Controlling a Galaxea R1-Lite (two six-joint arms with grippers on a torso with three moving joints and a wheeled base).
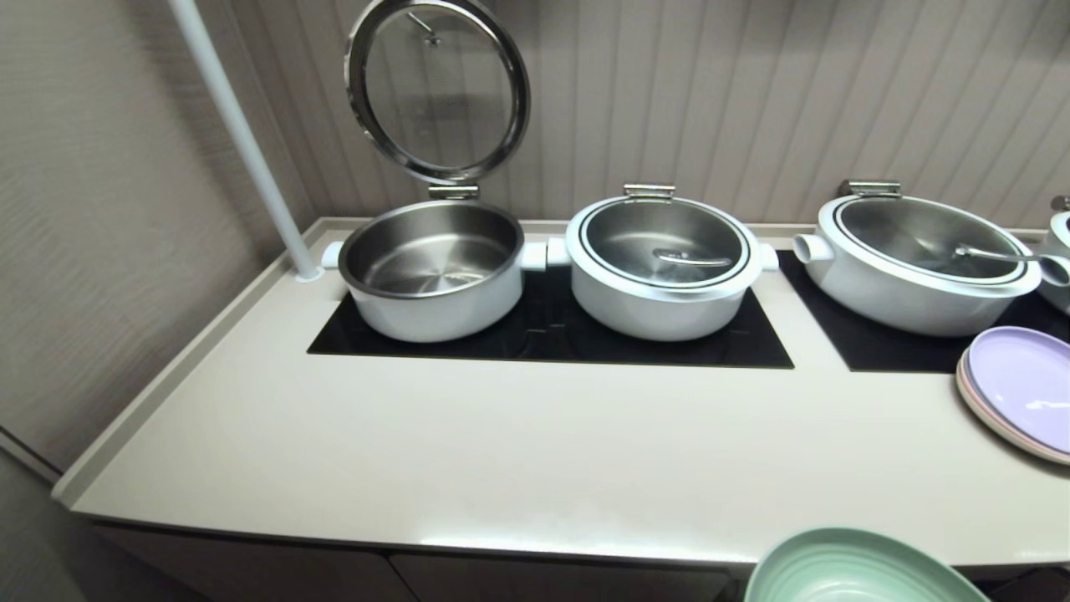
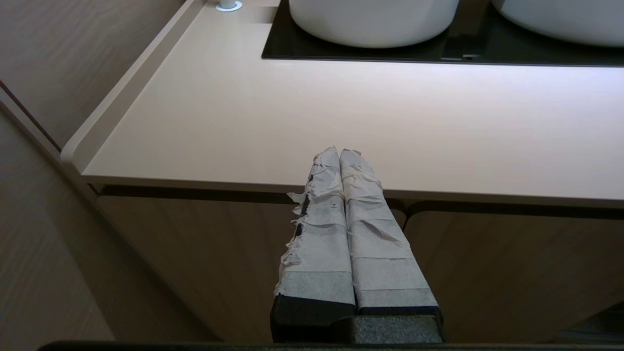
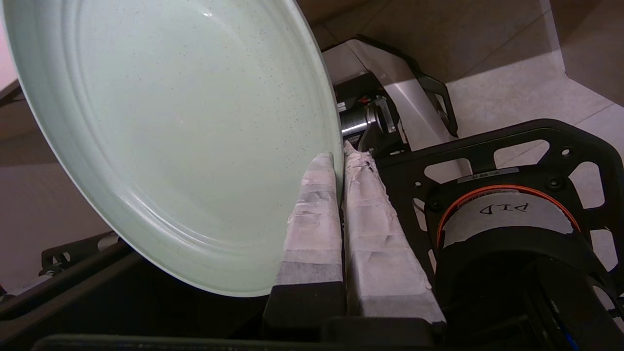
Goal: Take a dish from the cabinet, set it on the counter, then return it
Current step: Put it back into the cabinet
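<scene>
1. One mint-green dish (image 3: pixel 165 146) is held by the right gripper (image 3: pixel 341 161); its two tape-wrapped jaws are clenched on the dish's rim, one on each face, and the dish stands tilted on edge.
2. In the head view the same dish (image 1: pixel 853 568) shows only as an arc at the bottom right, in front of the table's front edge and not resting on the table (image 1: pixel 501 451).
3. The left gripper (image 2: pixel 340 153) hangs in front of the cabinet (image 2: pixel 219 263), near the table's edge, its two taped jaws pressed together with nothing between them.
4. Three white pots are clearly counted on the table: the left pot (image 1: pixel 430 272) with its glass lid (image 1: pixel 439 88) raised upright, the middle pot (image 1: pixel 664 263) with its lid down, and the right pot (image 1: pixel 919 259) with its lid down. A sliver of a fourth vessel shows at the far right edge.
5. Two black glass panels (image 1: pixel 552 334) are set into the table; the pots stand on them.
6. One stack of plates (image 1: pixel 1016 389) lies at the table's right edge, a lilac one on top; how many lie under it cannot be told.
7. One white pole (image 1: pixel 242 142) rises from the table's back left corner.
</scene>
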